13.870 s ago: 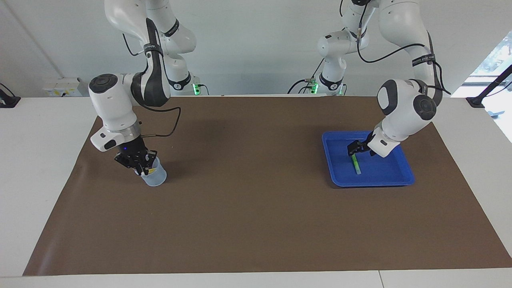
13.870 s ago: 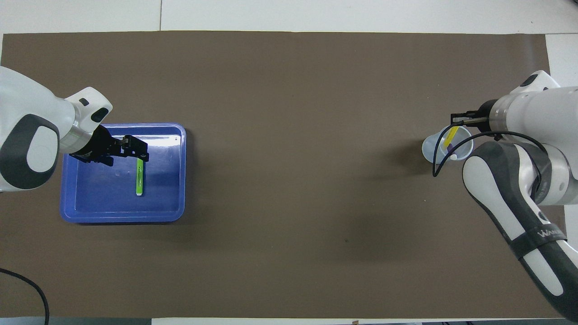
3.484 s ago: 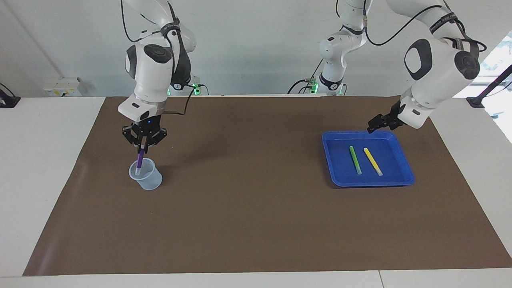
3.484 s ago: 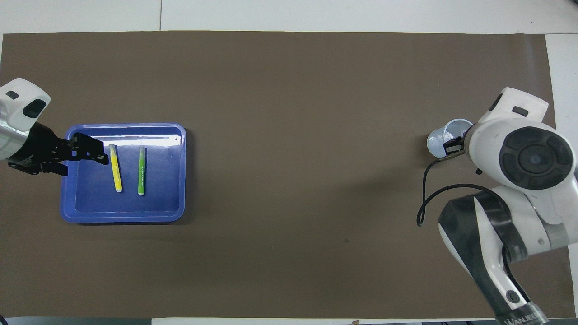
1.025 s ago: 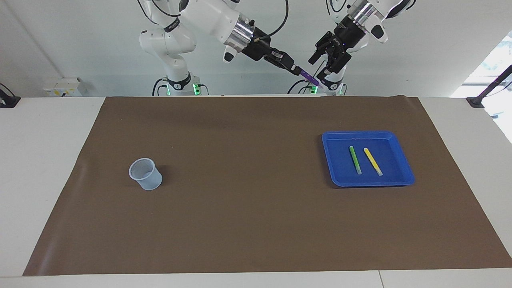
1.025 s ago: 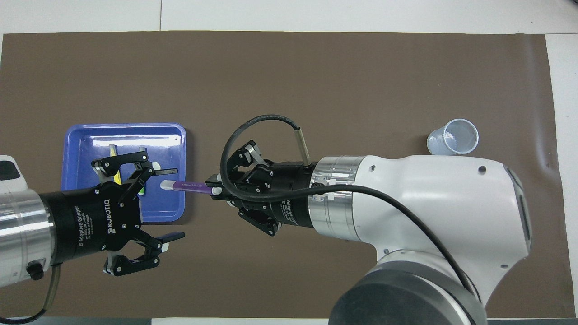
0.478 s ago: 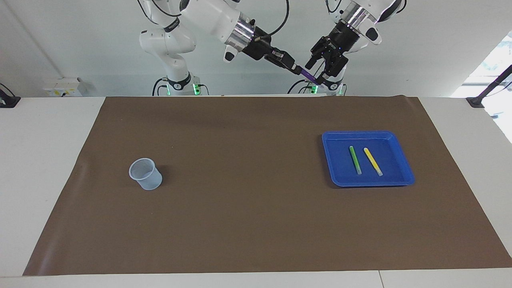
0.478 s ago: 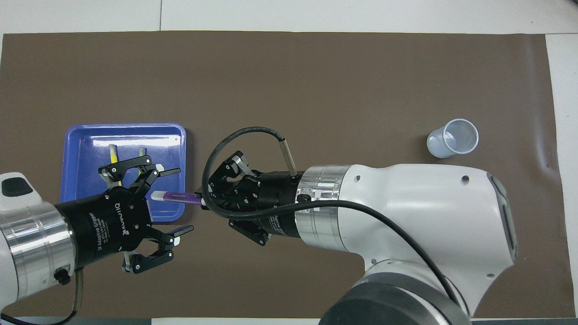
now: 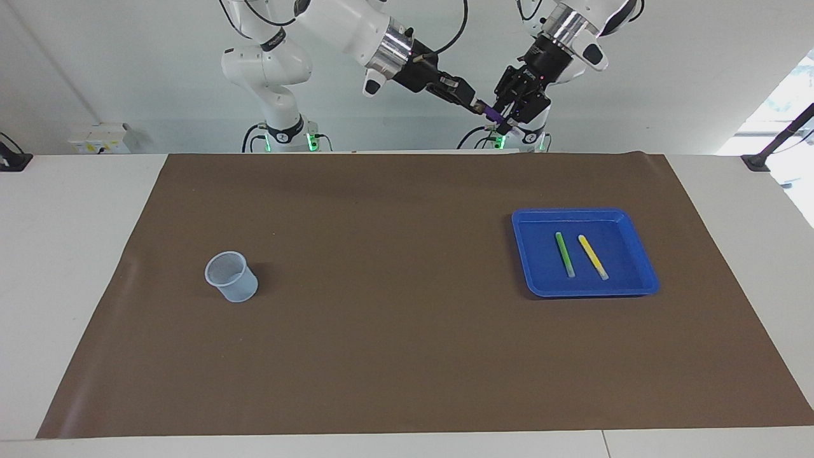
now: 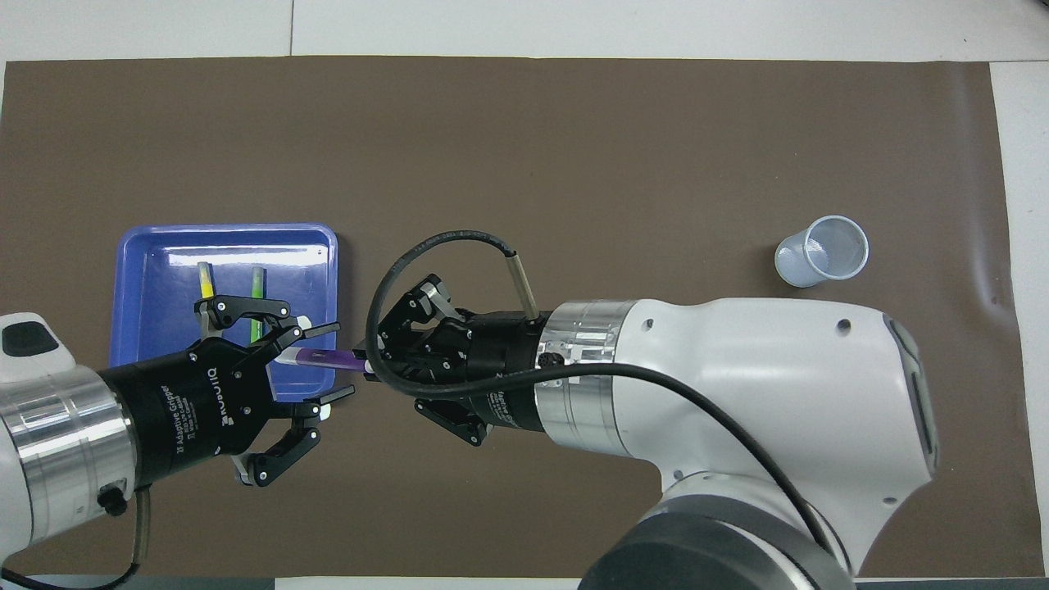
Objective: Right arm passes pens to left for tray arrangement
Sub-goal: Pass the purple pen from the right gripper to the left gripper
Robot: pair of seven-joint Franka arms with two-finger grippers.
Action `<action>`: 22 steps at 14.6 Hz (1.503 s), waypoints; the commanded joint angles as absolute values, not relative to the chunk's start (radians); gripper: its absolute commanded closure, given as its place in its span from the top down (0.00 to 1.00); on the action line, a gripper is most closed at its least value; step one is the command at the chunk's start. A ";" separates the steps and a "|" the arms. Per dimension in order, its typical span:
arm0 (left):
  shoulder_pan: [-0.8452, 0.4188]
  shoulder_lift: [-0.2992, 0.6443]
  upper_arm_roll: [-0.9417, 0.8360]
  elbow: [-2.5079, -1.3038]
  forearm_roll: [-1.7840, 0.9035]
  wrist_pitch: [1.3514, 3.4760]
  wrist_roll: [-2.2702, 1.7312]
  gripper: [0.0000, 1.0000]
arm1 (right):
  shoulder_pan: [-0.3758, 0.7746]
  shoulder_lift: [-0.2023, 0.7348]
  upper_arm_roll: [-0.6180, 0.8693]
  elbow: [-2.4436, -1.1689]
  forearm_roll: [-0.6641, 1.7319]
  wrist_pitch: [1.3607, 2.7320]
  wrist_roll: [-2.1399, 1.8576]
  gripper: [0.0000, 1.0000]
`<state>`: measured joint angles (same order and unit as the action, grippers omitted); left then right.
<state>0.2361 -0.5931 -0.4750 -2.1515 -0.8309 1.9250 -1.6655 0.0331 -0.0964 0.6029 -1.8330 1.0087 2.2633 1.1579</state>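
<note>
Fingers of the right gripper [image 10: 366,360] are clamped on the purple pen [image 10: 324,357], holding it by one end so it sticks out roughly level, pale cap end toward the left arm. Both grippers are raised high over the robots' edge of the tabletop [image 9: 407,356], approx. mid-width, per the facing view. Left gripper [image 10: 321,364] sits at the pen's free end w/ its fingers either side of it, partly drawn in; one finger [image 10: 315,330] shows above the pen, the other below w/ a gap, and I can't tell if they actually press the pen. In the facing view the two grippers meet tip to tip, right gripper [image 9: 478,107] and left gripper [image 9: 498,118], w/ a short bit of purple pen [image 9: 490,114] between them.

Blue tray [image 9: 642,262] lies toward the left arm's end of the tabletop. Green pen [image 9: 565,254] and yellow pen [image 9: 593,257] lie in it side by side, apart, about parallel; yellow is closer to the left arm's end. Clear cup [image 9: 232,276] stands upright toward the right arm's end, well apart from the tray. Brown mat [image 9: 381,331] covers most of the tabletop, under both tray & cup.
</note>
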 commanded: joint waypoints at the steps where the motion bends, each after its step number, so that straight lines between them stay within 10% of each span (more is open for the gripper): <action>1: 0.238 -0.615 -0.460 -2.163 -0.850 1.904 -1.660 0.56 | 0.026 -0.091 0.614 -1.822 1.012 2.278 1.170 0.00; 5: 0.238 -0.617 -0.454 -2.163 -0.850 1.901 -1.658 0.52 | 0.026 -0.091 0.614 -1.824 1.012 2.276 1.167 0.00; 8: 0.236 -0.617 -0.454 -2.163 -0.847 1.901 -1.655 0.00 | 0.026 -0.089 0.614 -1.824 1.012 2.276 1.167 0.00; 14: 0.239 -0.617 -0.454 -2.161 -0.842 1.902 -1.649 0.00 | 0.025 -0.087 0.614 -1.825 1.012 2.273 1.166 0.00; 16: 0.241 -0.617 -0.454 -2.161 -0.842 1.902 -1.651 0.00 | 0.021 -0.086 0.609 -1.825 1.009 2.261 1.163 0.80; 17: 0.241 -0.615 -0.454 -2.163 -0.842 1.904 -1.651 0.00 | 0.020 -0.086 0.607 -1.825 0.981 2.263 1.160 0.99; 22: 0.285 -0.612 -0.456 -2.167 -0.839 1.916 -1.561 0.00 | 0.018 -0.083 0.563 -1.824 0.667 2.189 1.160 1.00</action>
